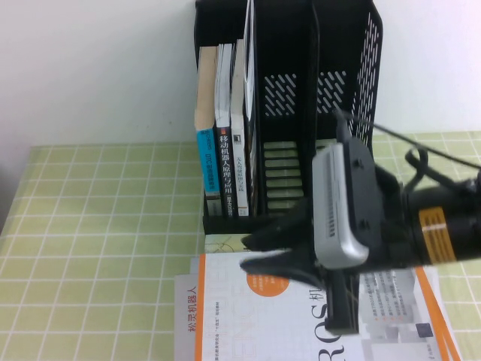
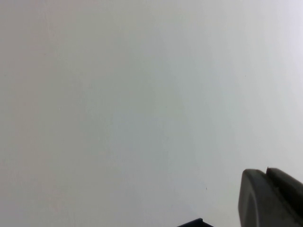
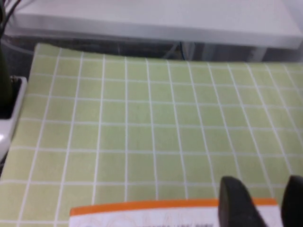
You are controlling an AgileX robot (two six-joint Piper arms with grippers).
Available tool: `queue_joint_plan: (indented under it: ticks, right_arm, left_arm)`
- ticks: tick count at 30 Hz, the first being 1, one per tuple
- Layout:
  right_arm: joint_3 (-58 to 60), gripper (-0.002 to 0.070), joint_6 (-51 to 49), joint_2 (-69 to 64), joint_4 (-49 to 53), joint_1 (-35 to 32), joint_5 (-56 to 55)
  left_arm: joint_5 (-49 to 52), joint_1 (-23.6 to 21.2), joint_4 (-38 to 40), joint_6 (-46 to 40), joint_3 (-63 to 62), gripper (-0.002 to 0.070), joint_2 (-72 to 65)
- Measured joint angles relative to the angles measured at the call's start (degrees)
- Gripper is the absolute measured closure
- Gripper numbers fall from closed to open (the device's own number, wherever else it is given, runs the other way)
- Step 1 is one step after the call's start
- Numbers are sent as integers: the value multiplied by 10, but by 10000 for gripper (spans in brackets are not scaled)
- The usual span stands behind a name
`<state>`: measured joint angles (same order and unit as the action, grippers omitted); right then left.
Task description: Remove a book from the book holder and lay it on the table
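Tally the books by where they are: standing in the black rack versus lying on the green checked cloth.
Standing in the black slotted plastic book holder: 3
Lying flat on the green checked table: 3, the white orange-edged ROS book on top
Total: 6

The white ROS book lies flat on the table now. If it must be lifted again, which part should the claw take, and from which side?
Probably the orange-striped edge of the book, approached from the open left side. The book lies flat on the table, so only an edge offers thickness. The right claw hangs open over that edge. The left claw is away.
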<state>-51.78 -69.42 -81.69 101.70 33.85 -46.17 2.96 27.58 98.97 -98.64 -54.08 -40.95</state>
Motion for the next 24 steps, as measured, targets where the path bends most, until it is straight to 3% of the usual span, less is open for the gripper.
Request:
queue_joint_plan:
  ticks: [3,5,8,11,14,17,20,24]
  right_arm:
    - [-41,598,44,7,1,0,16]
    - [-66,643,78,17,1,0,89]
    - [-100,666,155,35,1,0,273]
    - [-111,674,345,46,-39,0,503]
    - [-121,676,608,47,-207,-9,728]
    - [-135,677,814,54,-472,-52,861]
    - [-133,678,858,64,-683,-115,959]
    - [-82,678,851,77,-799,-171,1011]
  left_arm:
    - [8,0,0,0,0,678,0]
    - [13,0,0,0,0,678,0]
    - [9,0,0,-1,0,678,0]
    - [-46,0,0,-31,0,678,0]
    - [-174,0,4,-72,0,678,0]
    - [-343,0,15,-90,0,678,0]
    - [-434,0,19,-91,8,678,2]
    - [-390,0,19,-64,46,678,15]
